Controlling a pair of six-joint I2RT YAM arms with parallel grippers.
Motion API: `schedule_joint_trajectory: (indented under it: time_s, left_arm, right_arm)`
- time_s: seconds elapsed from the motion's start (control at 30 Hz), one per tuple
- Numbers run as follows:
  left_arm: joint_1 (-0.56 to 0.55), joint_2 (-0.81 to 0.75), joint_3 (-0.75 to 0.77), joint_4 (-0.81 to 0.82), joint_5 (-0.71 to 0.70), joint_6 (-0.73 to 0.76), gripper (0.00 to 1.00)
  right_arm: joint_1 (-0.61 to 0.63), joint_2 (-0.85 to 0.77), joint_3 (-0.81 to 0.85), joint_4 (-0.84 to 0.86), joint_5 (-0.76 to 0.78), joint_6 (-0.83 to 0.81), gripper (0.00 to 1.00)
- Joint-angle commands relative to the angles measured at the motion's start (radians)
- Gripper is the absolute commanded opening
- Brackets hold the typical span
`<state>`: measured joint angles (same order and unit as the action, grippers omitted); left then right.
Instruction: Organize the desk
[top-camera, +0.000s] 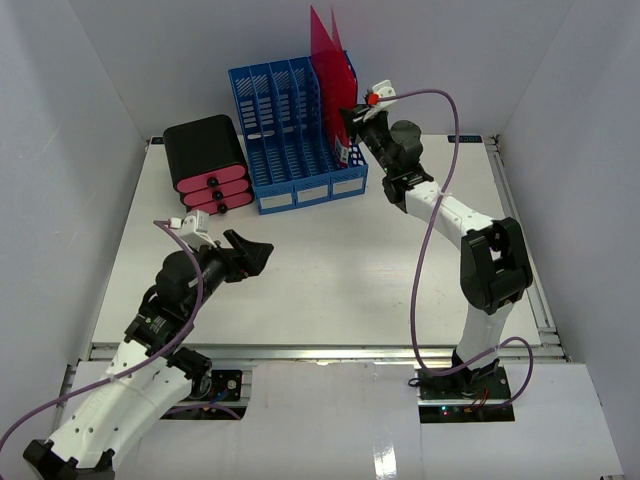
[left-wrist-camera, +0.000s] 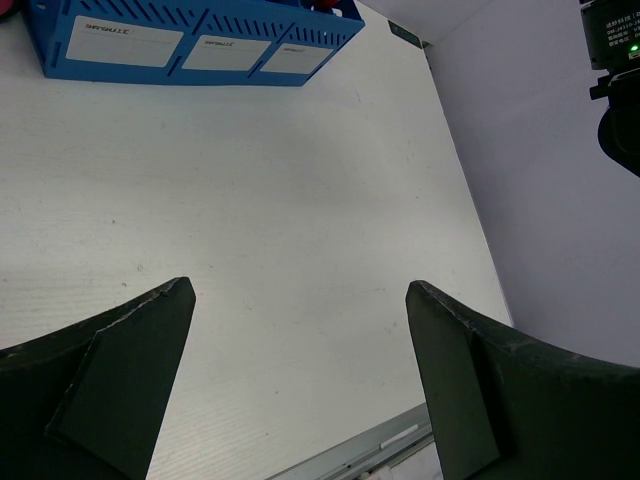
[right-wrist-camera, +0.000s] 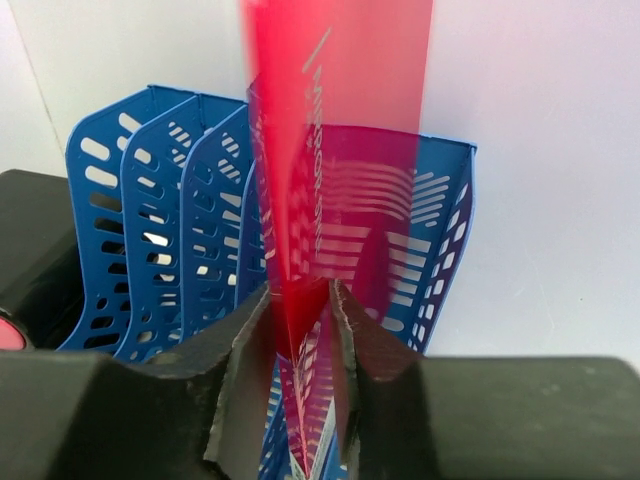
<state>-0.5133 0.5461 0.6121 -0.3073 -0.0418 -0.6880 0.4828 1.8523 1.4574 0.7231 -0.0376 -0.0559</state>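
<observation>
Desk (top-camera: 330, 285), left end effector (left-wrist-camera: 300, 290) apart, right end effector (right-wrist-camera: 300, 300) partly open around red folder (right-wrist-camera: 340, 120) close-up

Blurred red folder (right-wrist-camera: 335, 110), top past right wrist view's edge

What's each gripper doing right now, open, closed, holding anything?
The left gripper is open and empty, over the desk.
The right gripper is partly open around the red folder, at the blue file rack.

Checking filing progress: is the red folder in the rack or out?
In: red folder stands upright in blue rack's rightmost slot, right fingers loosely around it.
</observation>
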Motion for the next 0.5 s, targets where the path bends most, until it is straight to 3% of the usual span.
schedule_joint_trajectory:
  time_s: [0.0, 0.27, 0.4, 0.47]
  left_arm:
    - [0.004, -0.011, 0.011, 0.002, -0.002, 0.011, 0.98]
    - [0.004, -0.008, 0.014, -0.001, -0.003, 0.013, 0.98]
    - [0.004, -0.011, 0.015, -0.004, -0.007, 0.013, 0.98]
    - [0.003, -0.011, 0.014, -0.006, -0.007, 0.014, 0.98]
  right_arm:
    - [-0.003, 0.016, 0.052, -0.014, -0.015, 0.001, 0.37]
    - [-0.004, 0.049, 0.088, -0.013, -0.025, -0.012, 0.35]
    - [-0.007, 0.051, 0.101, -0.013, -0.048, -0.013, 0.12]
    - [-0.009, 0.048, 0.104, -0.013, -0.055, -0.013, 0.08]
